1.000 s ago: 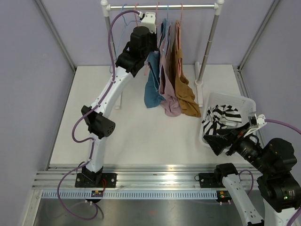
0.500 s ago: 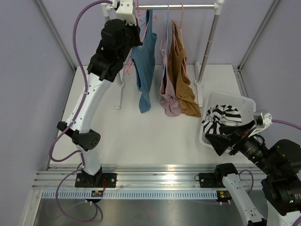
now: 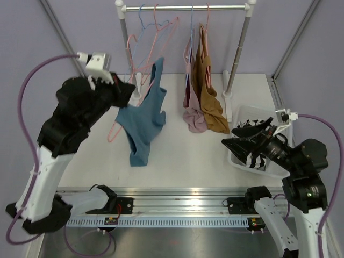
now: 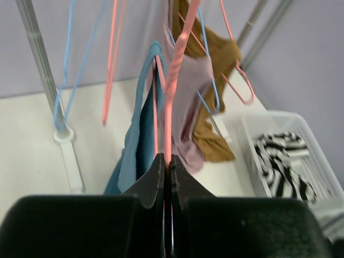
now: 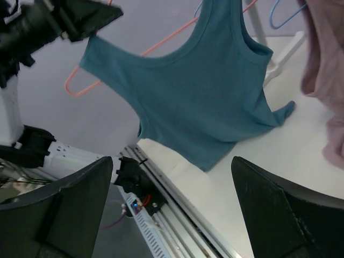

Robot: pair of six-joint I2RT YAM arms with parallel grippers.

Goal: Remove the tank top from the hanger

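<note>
The blue tank top point(image 3: 145, 121) hangs on a pink hanger point(image 3: 114, 129) away from the rail, over the table's left part. My left gripper point(image 3: 126, 88) is shut on the hanger wire; in the left wrist view its tips point(image 4: 167, 158) pinch the pink hanger point(image 4: 172, 80) with the blue top point(image 4: 138, 134) just beyond. My right gripper point(image 3: 228, 145) is open and empty, to the right of the top and apart from it. In the right wrist view point(image 5: 172, 204) the tank top point(image 5: 209, 102) fills the middle and one end of the hanger shows at left.
The clothes rail point(image 3: 215, 7) stands at the back with empty pink and blue hangers point(image 3: 141, 43), a pink garment point(image 3: 192, 115) and a brown one point(image 3: 212, 110). A white basket point(image 3: 258, 109) with a striped garment point(image 3: 252, 126) sits at the right, under my right arm.
My left arm has pulled the hanger with the blue top off the rail and up toward the front left. My right gripper has moved slightly left.
</note>
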